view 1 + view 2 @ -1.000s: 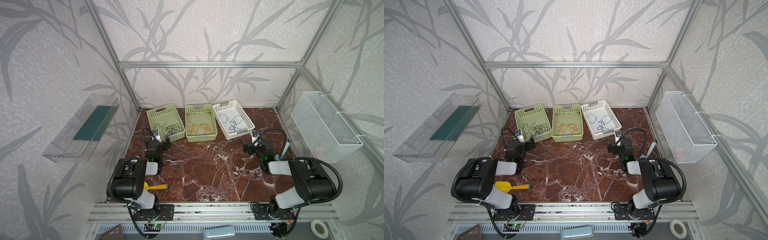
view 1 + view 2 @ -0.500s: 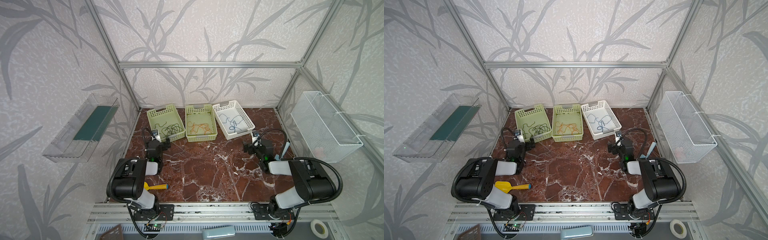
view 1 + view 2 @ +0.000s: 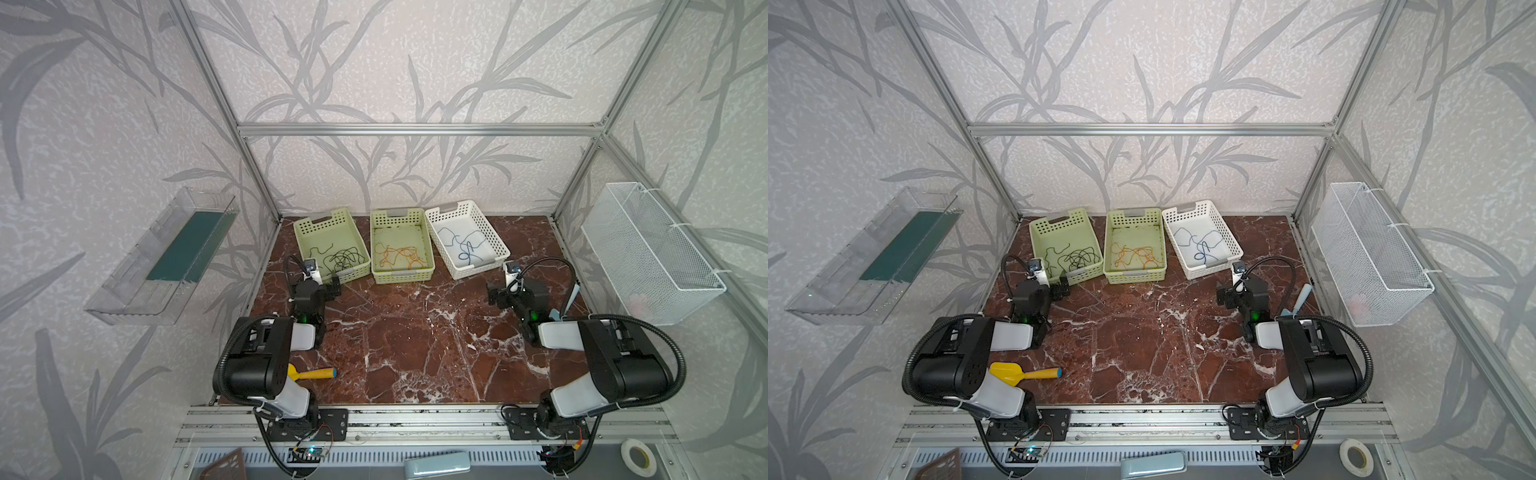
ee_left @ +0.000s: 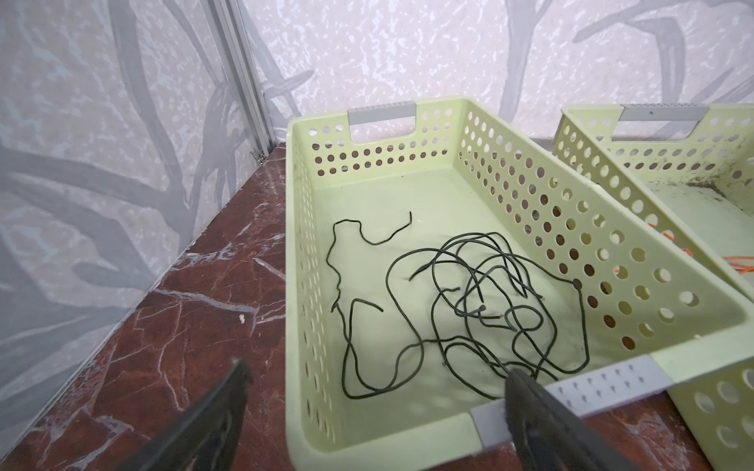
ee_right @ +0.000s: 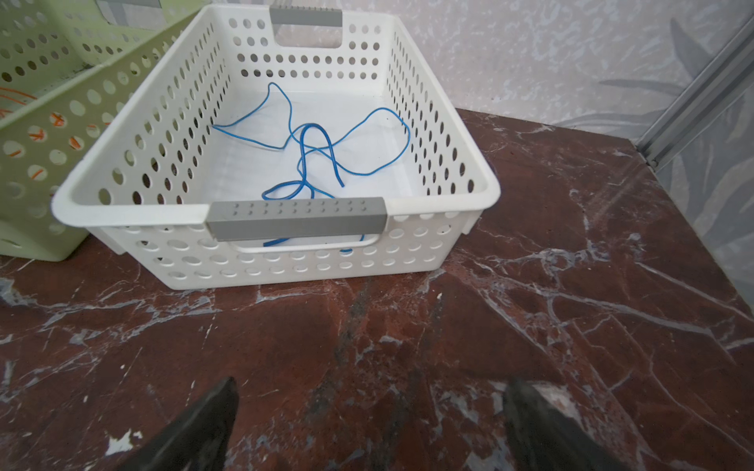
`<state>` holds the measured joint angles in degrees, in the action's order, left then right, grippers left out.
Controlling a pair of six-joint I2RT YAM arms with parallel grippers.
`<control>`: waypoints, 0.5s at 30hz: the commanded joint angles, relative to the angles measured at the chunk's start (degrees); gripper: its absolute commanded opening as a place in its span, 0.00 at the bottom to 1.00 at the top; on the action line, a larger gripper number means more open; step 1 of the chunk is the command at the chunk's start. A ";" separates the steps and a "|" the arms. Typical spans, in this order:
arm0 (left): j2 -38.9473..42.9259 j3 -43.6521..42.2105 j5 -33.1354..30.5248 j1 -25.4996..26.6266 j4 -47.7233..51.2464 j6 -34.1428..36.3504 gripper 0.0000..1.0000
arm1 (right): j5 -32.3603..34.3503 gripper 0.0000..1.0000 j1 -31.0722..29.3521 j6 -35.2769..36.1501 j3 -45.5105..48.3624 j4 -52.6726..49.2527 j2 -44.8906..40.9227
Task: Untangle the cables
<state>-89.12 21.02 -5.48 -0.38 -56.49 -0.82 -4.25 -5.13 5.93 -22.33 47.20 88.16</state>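
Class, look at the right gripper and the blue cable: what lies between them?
In the right wrist view: a bare stretch of tabletop, then the near wall of the white basket, between the right gripper and the blue cable.

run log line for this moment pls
left gripper open, empty, at left green basket of dark cables | right gripper open, empty, facing white basket of blue cables | orange cables in middle basket
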 commanded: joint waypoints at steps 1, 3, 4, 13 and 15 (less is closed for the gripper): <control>-0.67 -1.13 4.04 -0.42 -1.09 1.35 0.99 | -4.94 0.99 0.81 0.68 -0.22 2.01 -0.09; -0.70 -1.15 3.98 -0.41 -1.13 1.35 0.99 | -7.51 0.99 1.23 1.29 0.09 2.45 -0.10; -0.68 -1.14 3.90 -0.43 -1.16 1.39 0.99 | -7.53 0.99 1.36 1.28 0.13 2.54 -0.09; -0.68 -0.09 -0.02 -0.41 0.95 0.12 0.99 | -7.53 0.99 1.35 1.27 0.09 2.46 -0.09; -0.66 -0.08 -0.15 -0.45 1.01 0.12 0.99 | -7.53 0.99 1.35 1.28 0.09 2.45 -0.09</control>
<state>-89.14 20.73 -4.62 -0.82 -57.01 -0.62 -11.09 -4.01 6.74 -22.33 47.53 88.16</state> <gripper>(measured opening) 0.994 0.991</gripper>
